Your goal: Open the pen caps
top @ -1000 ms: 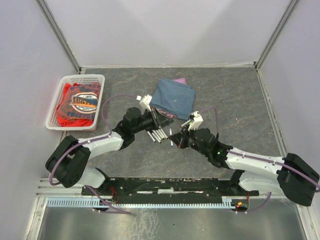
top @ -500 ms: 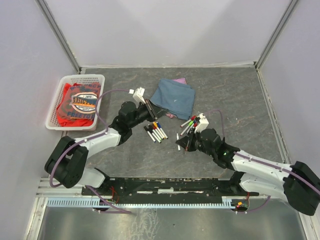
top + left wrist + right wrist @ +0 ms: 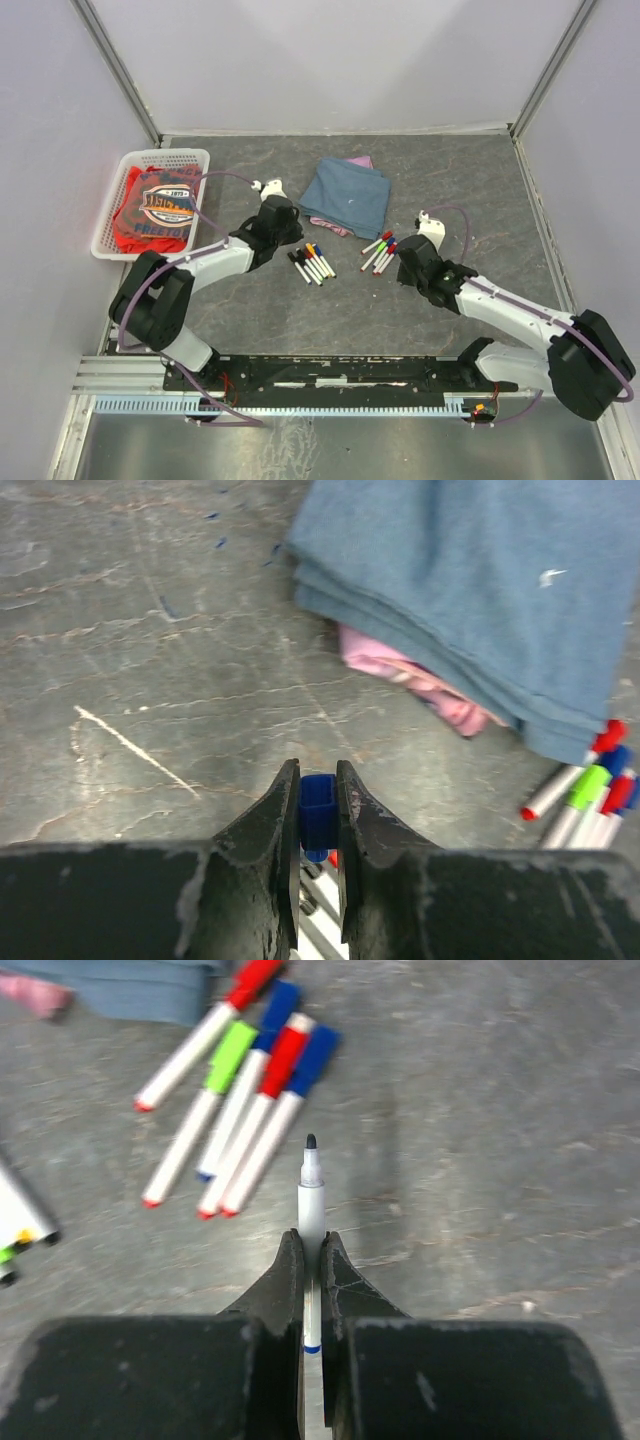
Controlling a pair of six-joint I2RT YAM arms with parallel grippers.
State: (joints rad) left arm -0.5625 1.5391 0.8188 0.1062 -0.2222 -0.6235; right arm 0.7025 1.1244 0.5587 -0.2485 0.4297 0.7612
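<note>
1. The left gripper (image 3: 318, 780) had its jaws pressed onto a blue cap (image 3: 318, 815), which sat upright between the fingertips just in front of the near left corner of the folded blue cloth (image 3: 480, 590).
2. The right gripper (image 3: 311, 1245) pinched an uncapped pen (image 3: 311, 1195) by its white barrel. The dark tip pointed forward and was bare, near the cloth's near right corner.
3. A second earlier the two grippers had been close together in front of the cloth's near edge, over the pens. Half a second earlier they had begun to part, and by now they had drawn well apart, the left toward the cloth's left side and the right toward its right.
4. With the arms withdrawn, a row of pens (image 3: 312, 264) in front of the cloth's near edge lay fully in view. It had been partly covered a second before.
5. Five capped pens (image 3: 240, 1110) with red, green and blue caps lay side by side just off the cloth's near right corner, where they had been half a second earlier.
6. A bit of pink fabric (image 3: 420, 675) stuck out from under the cloth's near edge.
</note>
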